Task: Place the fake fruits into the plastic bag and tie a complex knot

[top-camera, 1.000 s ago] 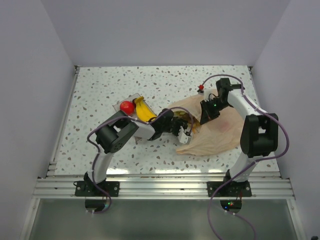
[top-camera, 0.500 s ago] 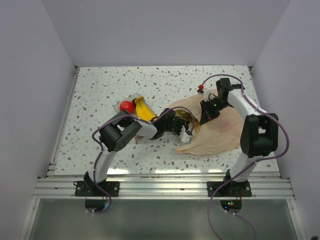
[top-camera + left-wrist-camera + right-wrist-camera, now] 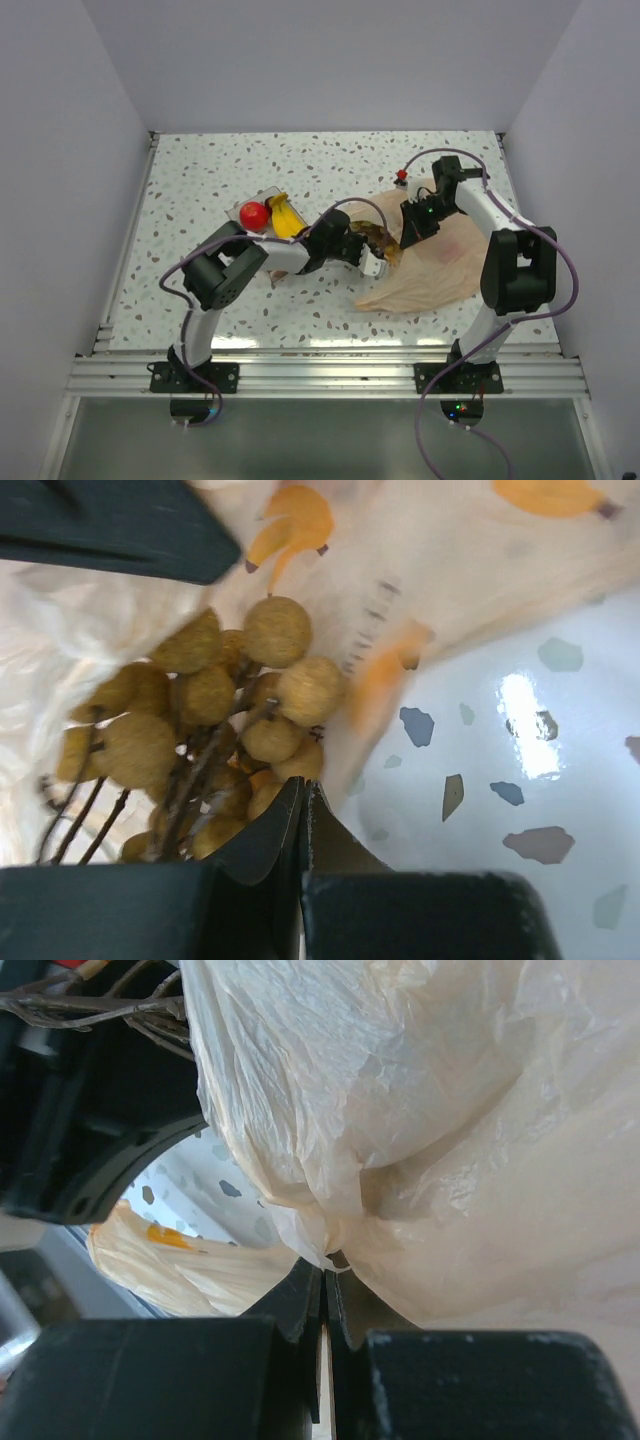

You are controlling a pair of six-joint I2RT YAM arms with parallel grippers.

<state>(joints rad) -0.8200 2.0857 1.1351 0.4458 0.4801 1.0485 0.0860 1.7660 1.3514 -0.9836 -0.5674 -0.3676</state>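
The peach plastic bag (image 3: 440, 265) lies crumpled at the right of the table. A tan-brown grape cluster (image 3: 383, 243) sits in its mouth. My left gripper (image 3: 372, 262) is at that mouth. In the left wrist view its jaws (image 3: 303, 785) are shut tip to tip just below the grapes (image 3: 200, 700), with nothing visible between them. Bag film (image 3: 450, 570) lies behind the grapes. My right gripper (image 3: 408, 232) is shut on a pinch of the bag (image 3: 450, 1110), bunched at its tips (image 3: 325, 1265). A red apple (image 3: 253, 215) and a yellow banana (image 3: 285, 217) lie on the clear tray.
The clear tray (image 3: 262, 196) stands left of centre on the speckled table (image 3: 200, 180). A small red connector sits on the right arm's cable. White walls close in the left, right and back sides.
My left gripper has closed and shifted slightly up toward the bag mouth. Its elbow has swung left. The grape cluster now shows at the opening. The right arm has not moved.
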